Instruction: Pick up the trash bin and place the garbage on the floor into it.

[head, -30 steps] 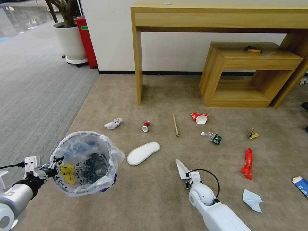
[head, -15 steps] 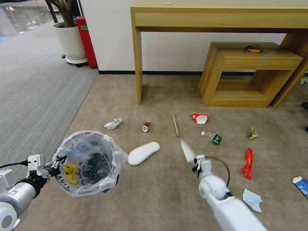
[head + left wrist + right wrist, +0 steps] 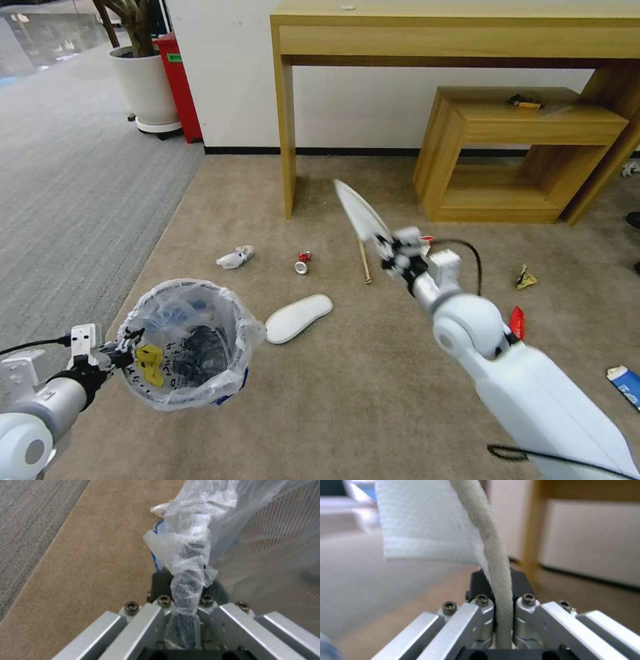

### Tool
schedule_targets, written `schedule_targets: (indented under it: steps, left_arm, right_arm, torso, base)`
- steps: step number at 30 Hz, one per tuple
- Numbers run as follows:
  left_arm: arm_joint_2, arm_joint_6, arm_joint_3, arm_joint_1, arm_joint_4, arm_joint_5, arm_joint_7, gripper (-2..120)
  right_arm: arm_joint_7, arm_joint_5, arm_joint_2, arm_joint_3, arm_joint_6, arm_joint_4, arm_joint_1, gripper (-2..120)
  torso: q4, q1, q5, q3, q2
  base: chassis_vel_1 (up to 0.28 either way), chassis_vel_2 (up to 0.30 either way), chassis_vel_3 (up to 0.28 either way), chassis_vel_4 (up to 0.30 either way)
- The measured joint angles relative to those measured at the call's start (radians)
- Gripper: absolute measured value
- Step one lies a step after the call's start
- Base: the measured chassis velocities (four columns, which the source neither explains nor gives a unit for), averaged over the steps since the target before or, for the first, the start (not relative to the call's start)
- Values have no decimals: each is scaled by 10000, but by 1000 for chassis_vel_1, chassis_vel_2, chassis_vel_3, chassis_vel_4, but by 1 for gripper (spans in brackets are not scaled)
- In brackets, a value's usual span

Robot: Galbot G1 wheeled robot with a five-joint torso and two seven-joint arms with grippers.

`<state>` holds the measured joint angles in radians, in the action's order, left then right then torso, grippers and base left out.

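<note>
**Sole lifted, bin held, most litter left**

Now the bin [image 3: 190, 343] is held off the carpet [image 3: 347, 387] at the robot's left, its rim and bag liner [image 3: 186, 555] pinched between the shut fingers of the left gripper [image 3: 123, 347]. A yellow scrap and some dark material are seen inside it, so a little seems to be binned already.

The right gripper [image 3: 393, 250] is raised well above the floor, out in front, clamped on one white sole [image 3: 360, 210]; in the right wrist view the sole's edge [image 3: 495, 562] is seen squeezed between the fingers. The sole is carried well apart from the bin, so it is not yet dropped in.

Left on the carpet:
- second sole [image 3: 298, 318], just beside the bin
- can [image 3: 303, 261]
- stick [image 3: 364, 265]
- crumpled wrapper [image 3: 235, 257]
- yellow scrap [image 3: 525, 278]
- red wrapper [image 3: 517, 323], partly hidden by the arm
- blue-white pack [image 3: 627, 381]

Judged: early stage, most pickups remaining.
</note>
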<state>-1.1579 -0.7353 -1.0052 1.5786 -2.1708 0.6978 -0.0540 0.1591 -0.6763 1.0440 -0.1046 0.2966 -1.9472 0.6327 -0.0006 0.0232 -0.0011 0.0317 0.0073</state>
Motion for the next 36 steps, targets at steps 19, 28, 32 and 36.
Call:
schedule_targets:
  steps: [19, 28, 32, 36]
  left_arm:
    - [937, -10, 2024, -985, 790, 272, 1087, 0]
    - [1081, -10, 2060, -1082, 921, 666, 1219, 0]
    - [1176, -10, 1975, -1109, 942, 774, 1219, 0]
    - [1240, -10, 1878, -1132, 948, 848, 1169, 0]
  right_arm:
    - [-216, -236, 2524, -4037, -458, 971, -1057, 2]
    - [-109, 168, 2591, -4615, -807, 1374, -617, 2]
    - [27, 244, 2613, -4915, -865, 1483, -421, 2]
    - [124, 345, 2587, -5153, -1002, 1586, -178, 2]
  torso:
    - [-3, 0, 8, -1, 0]
    - [-1, 0, 7, -1, -1]
    - [-1, -1, 8, -1, 0]
    - [-1, -1, 8, -1, -1]
  base:
    - [0, 0, 0, 0]
    - [0, 0, 0, 0]
    - [0, 0, 0, 0]
    - [0, 0, 0, 0]
